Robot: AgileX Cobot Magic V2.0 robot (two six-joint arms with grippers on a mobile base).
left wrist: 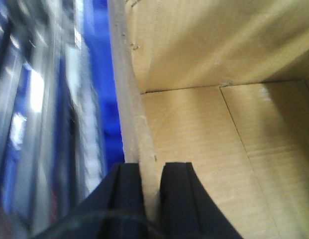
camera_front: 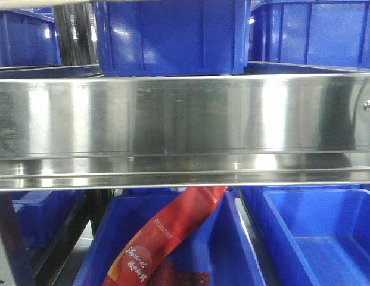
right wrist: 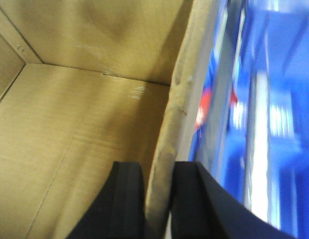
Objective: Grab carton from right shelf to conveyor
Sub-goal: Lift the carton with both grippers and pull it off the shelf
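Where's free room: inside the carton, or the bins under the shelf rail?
Free: the carton floor, bare between its walls in both wrist views; the lower right bin, bare bottom inside blue walls. Crowded: the middle bin, with a red packet lying across it; two carton walls, pinched by the left gripper and right gripper.

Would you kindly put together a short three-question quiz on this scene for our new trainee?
1. True or false: the left gripper straddles a carton wall, one finger inside, one outside.
2. What lies in the blue bin under the steel rail? A) red packet B) bottle C) tape roll
3. Fill in: the right gripper pinches the carton's ____.
Key: 1 true; 2 A; 3 wall.
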